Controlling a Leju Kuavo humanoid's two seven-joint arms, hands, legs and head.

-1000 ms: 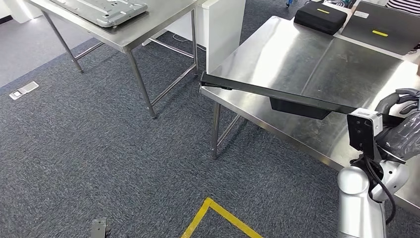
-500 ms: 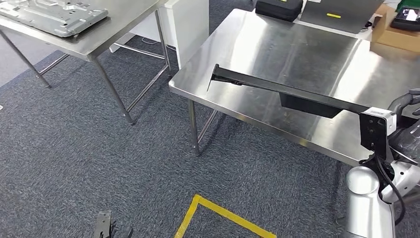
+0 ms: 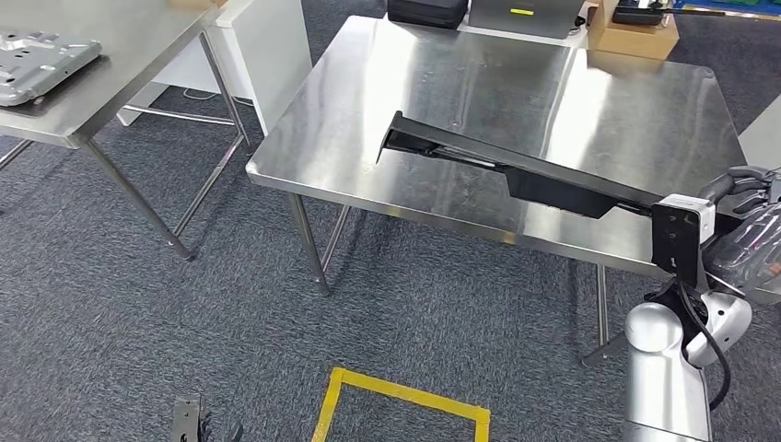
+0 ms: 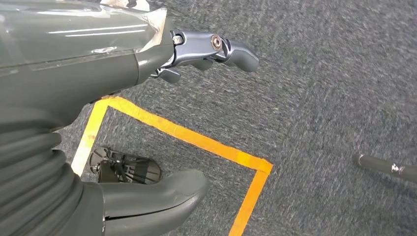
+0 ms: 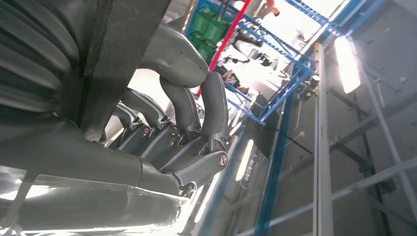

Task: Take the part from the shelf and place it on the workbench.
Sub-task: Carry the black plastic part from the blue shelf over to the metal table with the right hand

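Head view: whole scene shifted since the earlier frames, so camera turned, not the things; workbench now nearly square ahead and far more of its steel top visible. Long black part carried out over that top from the right hand, far end raised above the surface near the front left corner, not yet resting on it. Second table with a grey plate off to the left. Yellow floor tape just ahead. Means carrying is close to done; lowering and releasing left.

Left wrist view: left hand hanging over carpet and yellow tape, fingers apart, holding nothing.

Right wrist view: right hand fingers curled around a flat dark bar, probably the part's near end, though too close and steeply angled to be sure
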